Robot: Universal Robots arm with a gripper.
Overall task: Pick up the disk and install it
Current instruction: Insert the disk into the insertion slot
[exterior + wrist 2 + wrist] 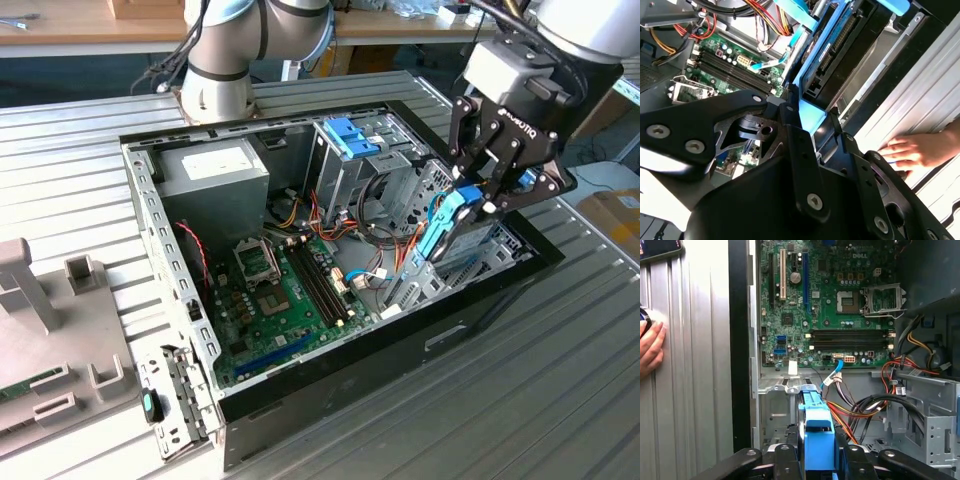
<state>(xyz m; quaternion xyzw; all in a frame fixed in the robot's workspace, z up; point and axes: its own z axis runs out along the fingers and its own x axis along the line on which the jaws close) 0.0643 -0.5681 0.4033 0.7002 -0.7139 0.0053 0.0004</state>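
Install step in hand — black gripper (480, 192) clamped on the blue-railed silver-grey disk (440, 235), seemingly edge-on over the grey metal bay (492, 246); insertion demands rail alignment.

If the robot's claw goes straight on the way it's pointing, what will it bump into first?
Probably the grey metal bay floor in the case. The gripper, shut on the disk, points down at it, so the disk would touch first. Depth is unclear.

Ribbed metal tabletop (560, 380); wooden workbench (80, 30) behind; cardboard box (610, 215) at exterior view's right.
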